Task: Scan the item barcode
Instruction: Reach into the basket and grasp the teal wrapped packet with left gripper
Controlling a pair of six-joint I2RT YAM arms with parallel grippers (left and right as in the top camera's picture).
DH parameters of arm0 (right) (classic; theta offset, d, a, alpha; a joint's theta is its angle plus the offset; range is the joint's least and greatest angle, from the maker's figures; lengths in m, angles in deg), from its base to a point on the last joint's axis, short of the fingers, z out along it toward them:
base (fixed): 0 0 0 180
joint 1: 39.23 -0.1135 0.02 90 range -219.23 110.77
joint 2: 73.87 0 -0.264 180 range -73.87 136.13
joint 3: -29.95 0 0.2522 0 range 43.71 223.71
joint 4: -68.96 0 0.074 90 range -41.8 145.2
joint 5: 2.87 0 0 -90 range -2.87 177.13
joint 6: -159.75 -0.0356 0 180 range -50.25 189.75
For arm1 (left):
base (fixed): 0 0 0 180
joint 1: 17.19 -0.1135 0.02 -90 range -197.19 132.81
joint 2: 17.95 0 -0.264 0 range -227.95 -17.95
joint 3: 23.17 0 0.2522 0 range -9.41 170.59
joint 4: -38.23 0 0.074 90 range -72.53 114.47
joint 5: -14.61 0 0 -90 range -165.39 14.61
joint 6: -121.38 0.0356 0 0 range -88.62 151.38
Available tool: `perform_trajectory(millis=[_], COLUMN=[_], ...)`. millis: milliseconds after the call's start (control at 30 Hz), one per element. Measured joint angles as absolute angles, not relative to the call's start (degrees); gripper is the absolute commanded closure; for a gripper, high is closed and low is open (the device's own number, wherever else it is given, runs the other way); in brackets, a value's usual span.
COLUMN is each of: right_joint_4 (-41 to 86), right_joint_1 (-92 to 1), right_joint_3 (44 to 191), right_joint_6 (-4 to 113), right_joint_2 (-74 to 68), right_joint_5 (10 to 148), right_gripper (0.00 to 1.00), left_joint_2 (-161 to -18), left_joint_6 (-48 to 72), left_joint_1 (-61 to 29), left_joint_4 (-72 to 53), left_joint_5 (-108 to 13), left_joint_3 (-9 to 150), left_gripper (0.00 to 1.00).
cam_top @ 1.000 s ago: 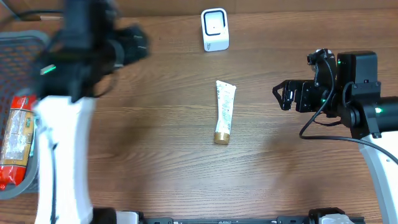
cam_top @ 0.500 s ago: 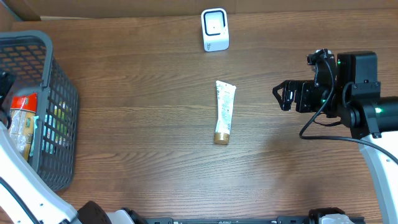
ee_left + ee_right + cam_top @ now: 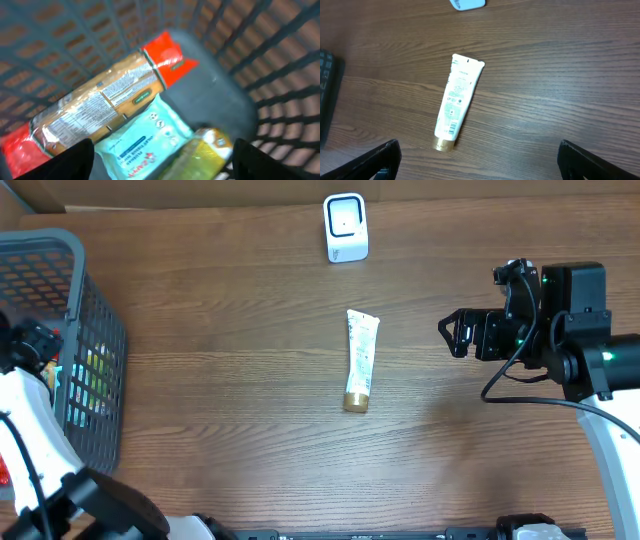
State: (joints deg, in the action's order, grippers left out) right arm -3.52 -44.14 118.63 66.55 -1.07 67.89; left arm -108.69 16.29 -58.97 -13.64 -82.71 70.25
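Left gripper and right gripper open, empty.
Tube lies flat ahead of the right gripper; a shallow pinch could skid it, turning its barcode from the scanner.

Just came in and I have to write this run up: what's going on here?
Nothing is held. The left gripper hangs open over the basket at the left, above a red-ended snack packet and a wipes pack. The right gripper hovers open to the right of a tube lying flat in the middle, barcode up. The white scanner stands at the far edge.
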Motion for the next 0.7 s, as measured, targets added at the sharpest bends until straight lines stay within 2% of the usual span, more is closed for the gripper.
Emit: perform_trajectory(millis=[133,267,367,500,700], right_joint_4=[-3.6,-3.5,-3.6,-3.5,-3.5], right_joint_1=[-44.1,-44.1,-44.1,-44.1,-44.1], right_joint_3=[118.6,118.6,118.6,118.6,118.6], right_joint_6=[66.5,66.5,66.6,66.5,66.5], right_joint_2=[-0.5,0.4,0.9,2.1,2.9], right_joint_5=[67.9,67.9,67.9,67.9,67.9], right_gripper=[0.00,0.00,0.00,0.00,0.00], left_joint_2=[-114.7,-121.8,-124.0,-126.1,-127.6], left_joint_6=[26.8,33.2,35.0,38.7,43.6], left_joint_1=[-59.0,-59.0,-59.0,-59.0,-59.0], left_joint_4=[-10.1,-8.4,-8.5,-8.2,-8.2], left_joint_5=[-84.0,-84.7,-84.7,-84.6,-85.3], left_joint_3=[67.9,67.6,67.2,67.1,67.9], left_gripper=[0.25,0.24,0.24,0.30,0.27])
